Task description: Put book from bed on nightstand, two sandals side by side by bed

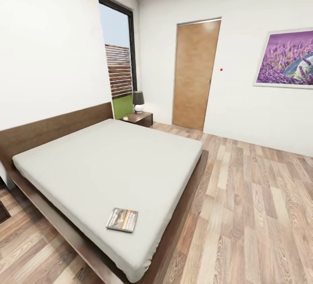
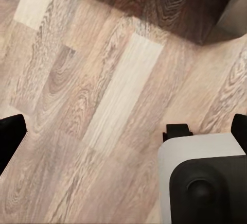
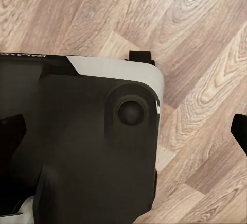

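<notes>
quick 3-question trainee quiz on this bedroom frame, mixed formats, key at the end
1. True or false: the book lies on the bed, near its foot-end corner.
2. What stands on the nightstand by the window? A) a lamp B) a vase C) a clock
3. Fill in: the picture on the wall shows ____ flowers.

Key: 1 true; 2 A, the lamp; 3 purple.

Book (image 1: 122, 220) on bed (image 1: 108, 158)
</notes>
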Controlling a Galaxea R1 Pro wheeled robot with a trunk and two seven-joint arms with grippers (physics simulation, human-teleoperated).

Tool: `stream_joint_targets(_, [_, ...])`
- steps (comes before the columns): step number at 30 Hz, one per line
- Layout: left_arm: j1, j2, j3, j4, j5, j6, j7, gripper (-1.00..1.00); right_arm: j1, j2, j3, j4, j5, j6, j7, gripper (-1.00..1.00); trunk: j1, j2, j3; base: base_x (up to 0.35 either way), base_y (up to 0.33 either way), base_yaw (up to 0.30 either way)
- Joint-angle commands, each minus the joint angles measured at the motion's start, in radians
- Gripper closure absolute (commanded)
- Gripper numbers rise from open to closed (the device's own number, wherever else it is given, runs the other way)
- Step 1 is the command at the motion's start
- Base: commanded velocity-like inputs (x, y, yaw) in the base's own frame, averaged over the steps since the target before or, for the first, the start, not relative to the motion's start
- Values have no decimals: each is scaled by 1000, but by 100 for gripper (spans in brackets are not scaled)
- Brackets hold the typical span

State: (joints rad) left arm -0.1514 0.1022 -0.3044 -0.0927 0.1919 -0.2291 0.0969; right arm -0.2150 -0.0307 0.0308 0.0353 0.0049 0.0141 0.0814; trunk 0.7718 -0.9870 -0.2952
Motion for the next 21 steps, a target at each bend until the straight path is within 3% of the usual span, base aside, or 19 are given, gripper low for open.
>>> stream_joint_targets(1, [0, 0, -9, 0, 9, -3, 3, -100, -1, 0, 3, 2, 0, 1, 3, -100, 0, -1, -1, 20, 176, -77])
stream_joint_targets(13, [0, 0, -9, 0, 9, -3, 3, -100, -1, -1, 3, 0, 0, 1, 3, -100, 0, -1, -1, 6, 182, -169])
stream_joint_targets(21, [0, 0, -9, -1, 9, -3, 3, -100, -1, 0, 3, 0, 0, -2, 3, -100, 0, -1, -1, 0, 58, -42])
